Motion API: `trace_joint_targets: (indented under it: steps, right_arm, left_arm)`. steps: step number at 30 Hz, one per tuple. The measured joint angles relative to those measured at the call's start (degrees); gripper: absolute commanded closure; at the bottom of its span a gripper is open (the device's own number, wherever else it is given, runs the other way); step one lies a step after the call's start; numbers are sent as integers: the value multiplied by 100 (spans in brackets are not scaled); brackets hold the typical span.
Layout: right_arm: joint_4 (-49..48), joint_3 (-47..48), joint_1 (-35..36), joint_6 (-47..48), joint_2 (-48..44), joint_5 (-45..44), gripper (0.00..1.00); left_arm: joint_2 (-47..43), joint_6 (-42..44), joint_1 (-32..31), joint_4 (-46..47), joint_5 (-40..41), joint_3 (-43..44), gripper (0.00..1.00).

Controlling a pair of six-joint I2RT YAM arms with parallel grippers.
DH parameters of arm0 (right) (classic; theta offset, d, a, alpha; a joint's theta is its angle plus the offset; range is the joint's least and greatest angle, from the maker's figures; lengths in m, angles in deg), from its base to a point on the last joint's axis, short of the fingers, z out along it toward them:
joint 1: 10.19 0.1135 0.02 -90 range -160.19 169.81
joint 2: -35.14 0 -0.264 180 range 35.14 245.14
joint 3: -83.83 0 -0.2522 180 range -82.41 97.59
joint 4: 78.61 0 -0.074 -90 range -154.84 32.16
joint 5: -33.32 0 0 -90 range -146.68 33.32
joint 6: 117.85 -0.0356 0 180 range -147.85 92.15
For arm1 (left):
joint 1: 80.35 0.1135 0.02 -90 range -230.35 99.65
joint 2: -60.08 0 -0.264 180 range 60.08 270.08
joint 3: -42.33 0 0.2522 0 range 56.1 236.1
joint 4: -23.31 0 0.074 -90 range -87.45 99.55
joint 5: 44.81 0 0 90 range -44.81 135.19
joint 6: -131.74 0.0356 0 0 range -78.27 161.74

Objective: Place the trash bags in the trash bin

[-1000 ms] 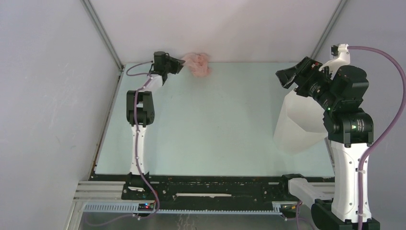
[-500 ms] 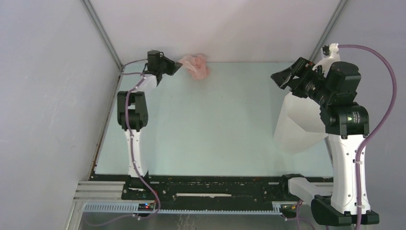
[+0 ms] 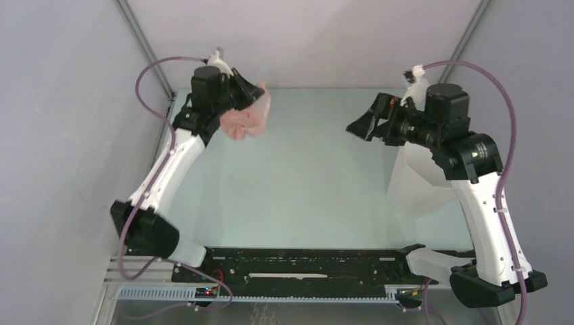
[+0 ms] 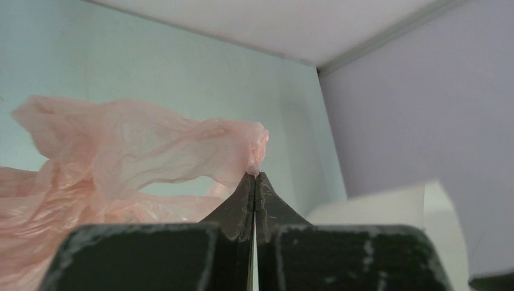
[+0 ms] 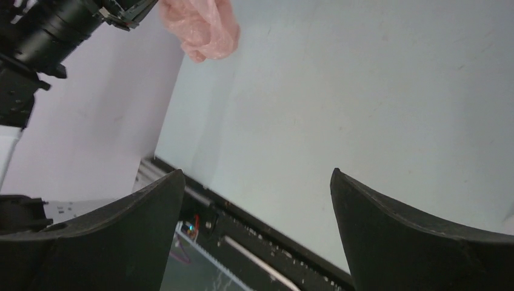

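The pale-pink trash bag (image 3: pixel 247 120) hangs crumpled in the air over the table's far left, pinched by a fold of its film in my left gripper (image 3: pixel 260 93). In the left wrist view the jaws (image 4: pixel 255 177) are shut on the bag's edge (image 4: pixel 121 151), and one handle loop shows. The translucent white trash bin (image 3: pixel 420 179) stands upright at the right side, partly behind my right arm; it also shows in the left wrist view (image 4: pixel 388 206). My right gripper (image 3: pixel 359 125) is open and empty, held high left of the bin and pointing left. The right wrist view (image 5: pixel 256 172) shows the bag (image 5: pixel 203 27) far off.
White walls close in the table on the left, back and right. A black rail (image 3: pixel 304 261) runs along the near edge. The left arm (image 3: pixel 166 169) stretches along the left side. Bare table surface (image 3: pixel 311 169) lies between the bag and the bin.
My left gripper has lifted the bag off the far edge and drawn it up and nearer. My right gripper has swung left, away from above the bin.
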Motion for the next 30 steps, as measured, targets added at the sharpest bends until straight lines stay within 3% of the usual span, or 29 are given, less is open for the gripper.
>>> trace_joint_targets:
  steps: [7, 12, 15, 17, 20, 25, 30]
  right_arm:
    - [101, -708, 750, 13, -483, -111, 0]
    - [133, -1576, 514, -24, -1257, 275, 0]
    - [166, -1703, 584, -59, -1342, 483, 0]
    - [162, -1825, 713, -131, -1333, 503, 0]
    - [144, -2173, 1001, -299, -1335, 507, 0]
    - [96, -2328, 1740, -800, -1014, 297, 1]
    - [-39, -2326, 2406, -1460, -442, -365, 5]
  left_arm:
    - [-1458, 433, -1469, -570, 415, -1648, 100]
    - [-1453, 118, -2590, -597, 463, -3088, 100]
    - [-1279, -168, -2957, -612, 382, -3407, 100]
    - [-1239, -313, -3080, -533, 343, -3416, 87]
    - [-1241, -442, -3161, -411, 197, -3401, 52]
    - [-1565, -245, -3165, -942, 199, -3281, 26]
    - [-2743, 151, -3147, -1676, 557, -3121, 3]
